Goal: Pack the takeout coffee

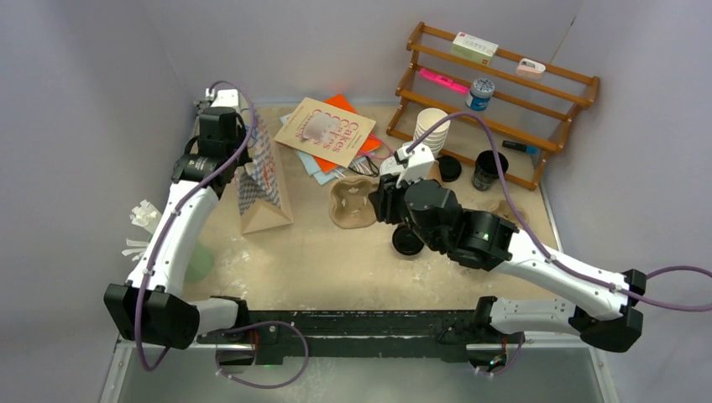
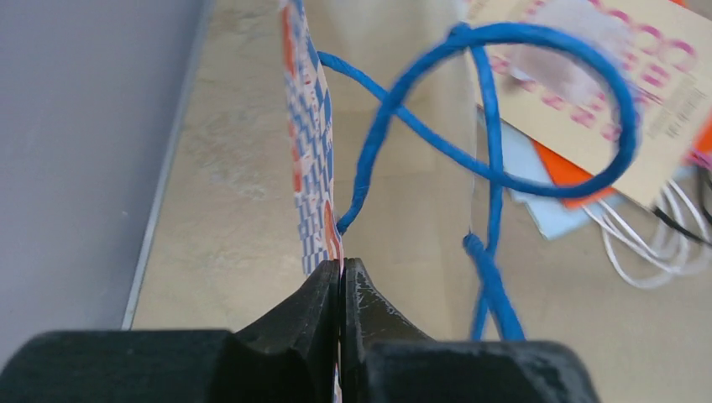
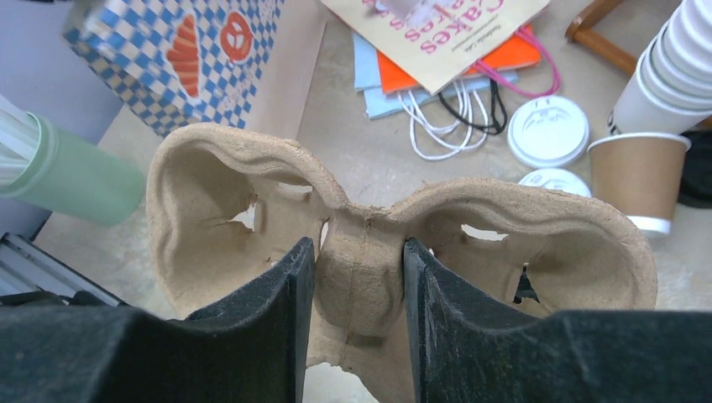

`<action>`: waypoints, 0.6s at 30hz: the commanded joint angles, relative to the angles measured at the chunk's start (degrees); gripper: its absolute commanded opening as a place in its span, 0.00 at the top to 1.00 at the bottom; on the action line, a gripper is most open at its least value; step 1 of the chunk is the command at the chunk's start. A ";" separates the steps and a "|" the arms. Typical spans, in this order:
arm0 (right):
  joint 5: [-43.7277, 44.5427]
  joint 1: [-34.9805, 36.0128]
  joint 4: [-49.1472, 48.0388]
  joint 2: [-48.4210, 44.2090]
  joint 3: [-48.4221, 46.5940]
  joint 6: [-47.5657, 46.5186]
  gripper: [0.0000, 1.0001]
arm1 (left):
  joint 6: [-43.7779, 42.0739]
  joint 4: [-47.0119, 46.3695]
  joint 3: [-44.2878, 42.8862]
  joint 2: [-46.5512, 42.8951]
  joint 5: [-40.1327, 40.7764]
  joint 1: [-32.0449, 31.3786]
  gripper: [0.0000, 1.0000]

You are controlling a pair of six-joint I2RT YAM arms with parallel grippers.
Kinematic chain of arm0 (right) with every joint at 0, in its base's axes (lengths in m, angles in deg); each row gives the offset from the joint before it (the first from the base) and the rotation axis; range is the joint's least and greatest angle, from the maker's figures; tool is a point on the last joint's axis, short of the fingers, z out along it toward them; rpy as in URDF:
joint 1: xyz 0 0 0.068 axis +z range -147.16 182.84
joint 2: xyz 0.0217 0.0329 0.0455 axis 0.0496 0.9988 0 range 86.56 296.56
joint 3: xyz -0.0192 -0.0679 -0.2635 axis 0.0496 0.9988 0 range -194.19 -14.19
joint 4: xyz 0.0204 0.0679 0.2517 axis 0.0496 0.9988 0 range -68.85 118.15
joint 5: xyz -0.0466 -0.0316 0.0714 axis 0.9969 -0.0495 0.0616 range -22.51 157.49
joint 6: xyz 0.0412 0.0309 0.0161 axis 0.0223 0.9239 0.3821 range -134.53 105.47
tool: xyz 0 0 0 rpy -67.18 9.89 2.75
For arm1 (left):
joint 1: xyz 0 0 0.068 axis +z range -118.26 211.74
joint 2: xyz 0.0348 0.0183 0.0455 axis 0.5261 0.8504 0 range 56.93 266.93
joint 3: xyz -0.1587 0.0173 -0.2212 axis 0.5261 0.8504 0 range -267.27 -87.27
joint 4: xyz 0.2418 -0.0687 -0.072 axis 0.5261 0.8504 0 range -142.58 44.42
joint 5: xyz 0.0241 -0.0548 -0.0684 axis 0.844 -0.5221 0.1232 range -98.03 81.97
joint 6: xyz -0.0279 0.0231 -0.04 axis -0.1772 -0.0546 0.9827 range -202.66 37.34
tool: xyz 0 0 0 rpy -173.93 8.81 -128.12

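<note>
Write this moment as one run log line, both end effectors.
left end effector: shut on paper bag edge | right end effector: shut on cup carrier middle | carrier pockets: empty

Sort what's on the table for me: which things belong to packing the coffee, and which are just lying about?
Job: brown cup, black cup, white lids, cup carrier, checked paper bag.
Lying about: Cakes booklet, wooden rack, stack of lidless white cups, green container.

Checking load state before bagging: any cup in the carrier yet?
No, both wells of the carrier show only bare cardboard in the right wrist view.
</note>
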 commanded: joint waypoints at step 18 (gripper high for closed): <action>1.14 -8.80 9.31 -1.10 -18.10 -10.73 0.60 | -9.64 10.36 -2.65 -11.13 -54.60 -8.13 1.00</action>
